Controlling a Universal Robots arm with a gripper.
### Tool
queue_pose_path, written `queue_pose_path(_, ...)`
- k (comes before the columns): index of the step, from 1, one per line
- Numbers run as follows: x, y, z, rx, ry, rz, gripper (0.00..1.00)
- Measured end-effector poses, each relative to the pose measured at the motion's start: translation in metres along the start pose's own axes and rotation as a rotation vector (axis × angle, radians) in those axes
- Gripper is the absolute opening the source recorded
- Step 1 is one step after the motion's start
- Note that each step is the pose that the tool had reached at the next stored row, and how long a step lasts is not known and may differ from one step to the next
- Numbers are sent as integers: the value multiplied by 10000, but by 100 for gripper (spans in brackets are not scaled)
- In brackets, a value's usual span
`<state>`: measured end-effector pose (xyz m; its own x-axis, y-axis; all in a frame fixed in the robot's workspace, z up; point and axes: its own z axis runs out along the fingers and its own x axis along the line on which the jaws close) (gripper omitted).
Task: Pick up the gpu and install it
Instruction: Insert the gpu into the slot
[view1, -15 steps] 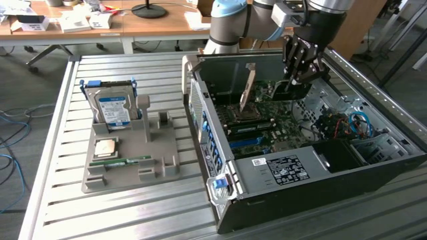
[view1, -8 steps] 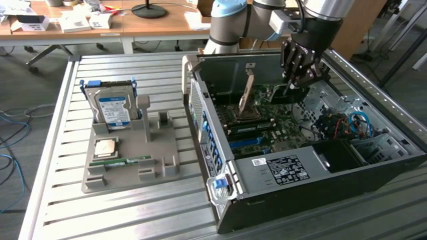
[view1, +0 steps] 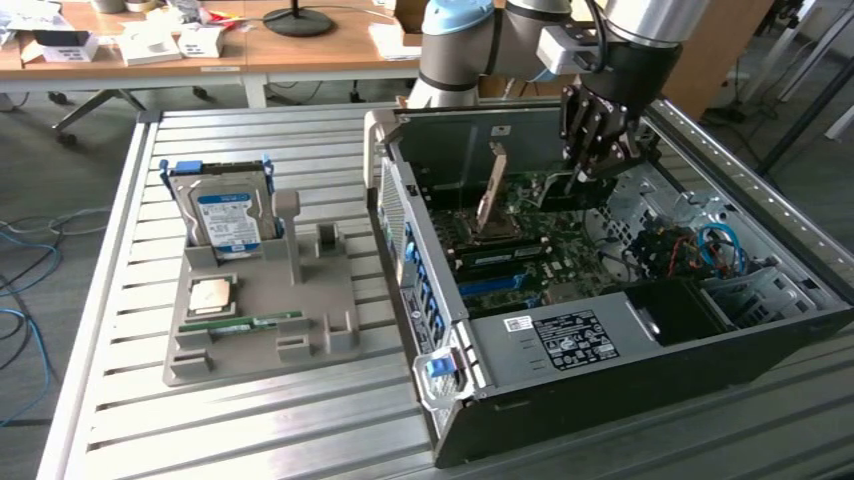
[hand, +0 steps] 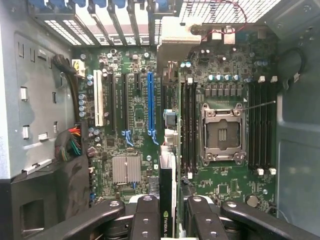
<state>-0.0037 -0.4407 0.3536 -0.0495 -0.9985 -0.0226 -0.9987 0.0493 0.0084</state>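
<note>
Gripper (view1: 591, 178), upper right of the exterior frame, reaches into the open computer case (view1: 641, 385). It is closed narrowly on the gpu (hand: 167, 195), which is edge-on above the motherboard (hand: 137, 95), between the blue slot (hand: 150, 105) and the memory slots (hand: 187, 125).

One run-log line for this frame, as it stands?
stage: install | gpu: upright, edge-on in case, over motherboard | gripper: astride gpu, grip unconfirmed | seating: unconfirmed
</note>
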Motion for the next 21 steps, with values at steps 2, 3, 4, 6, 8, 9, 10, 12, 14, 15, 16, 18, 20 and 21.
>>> queue_pose_path(2, 3, 8, 3, 2, -6, 3, 26)
queue_pose_path(3, 6, 16, 3, 2, -6, 2, 26)
queue_pose_path(4, 9, 25, 2, 2, -3, 0, 26)
queue_pose_path(6, 15, 39, 2, 2, -2, 0, 26)
queue_pose_path(8, 35, 45, 2, 1, -2, -2, 26)
queue_pose_path(9, 51, 47, 3, 2, -3, -4, 26)
queue_pose_path(10, 68, 48, 3, 2, -3, -3, 26)
queue_pose_path(12, 99, 52, 2, 2, -2, -3, 26)
queue_pose_path(14, 120, 55, 3, 2, -2, -3, 26)
queue_pose_path(15, 127, 57, 7, 2, -3, -3, 26)
queue_pose_path(16, 132, 58, 16, 2, -4, -4, 26)
queue_pose_path(18, 141, 61, 39, 1, -2, -7, 26)
queue_pose_path(20, 149, 64, 67, 2, -2, -7, 26)
queue_pose_path(21, 152, 66, 81, 2, -2, -6, 26)
